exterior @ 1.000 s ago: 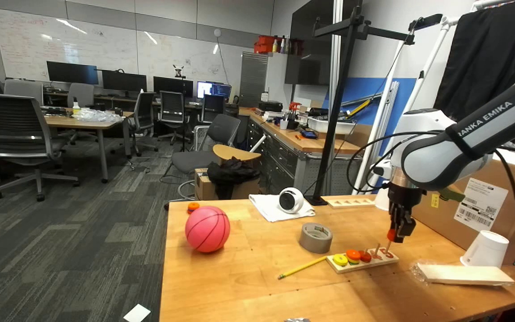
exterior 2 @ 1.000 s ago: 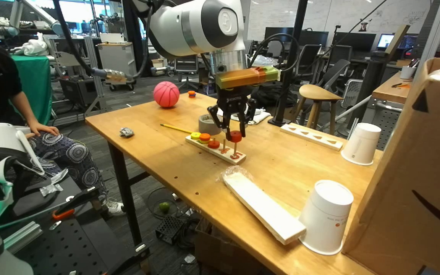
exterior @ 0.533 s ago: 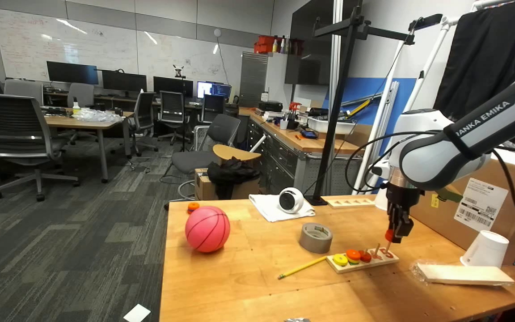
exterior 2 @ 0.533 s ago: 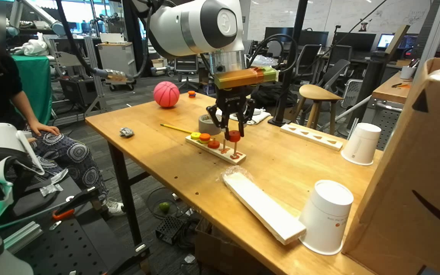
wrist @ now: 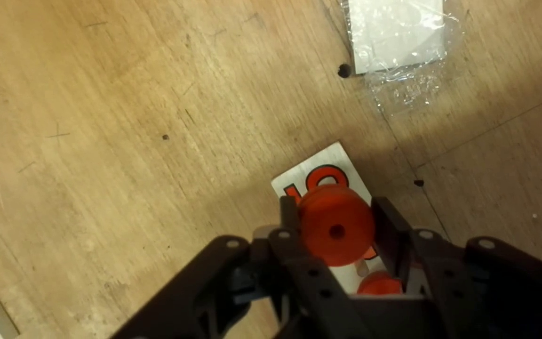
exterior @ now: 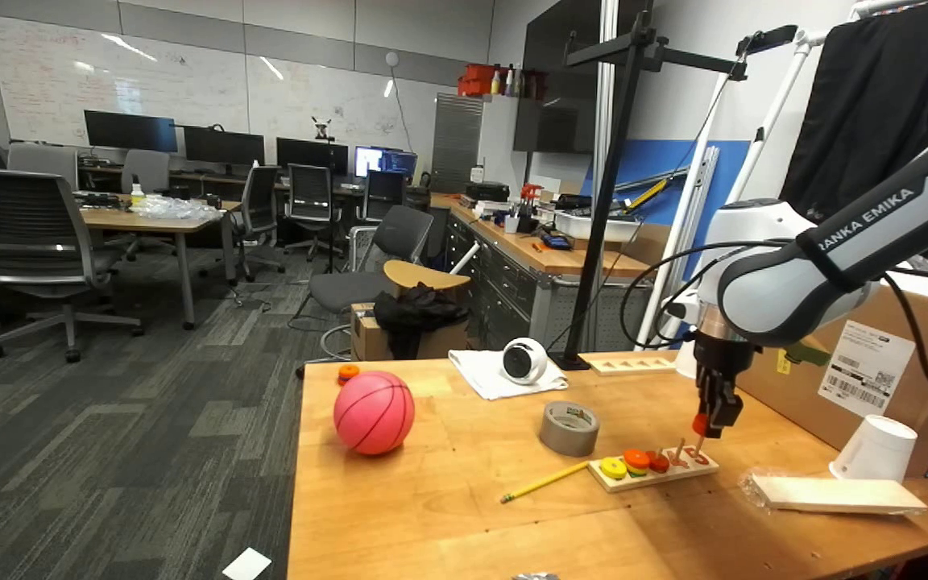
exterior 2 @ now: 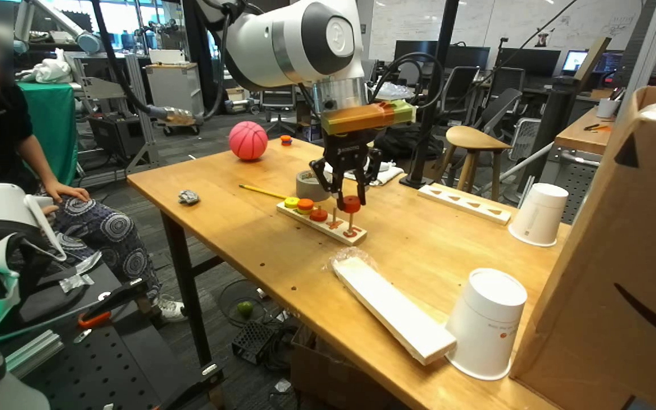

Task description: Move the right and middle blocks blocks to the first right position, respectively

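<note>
A small red disc (wrist: 337,209), likely light, rigid and slightly slick, is clamped by opposite sides, probably its soundest hold, in the black claw (exterior 2: 351,203) atop the end peg (exterior 2: 352,221) of a wooden counting board (exterior 2: 323,226).

Both exterior views looked obliquely down across the bench (exterior: 448,515) from different places, sharing the numbered peg board (exterior 2: 322,228); the wrist view faced steeply down, close above it.
</note>
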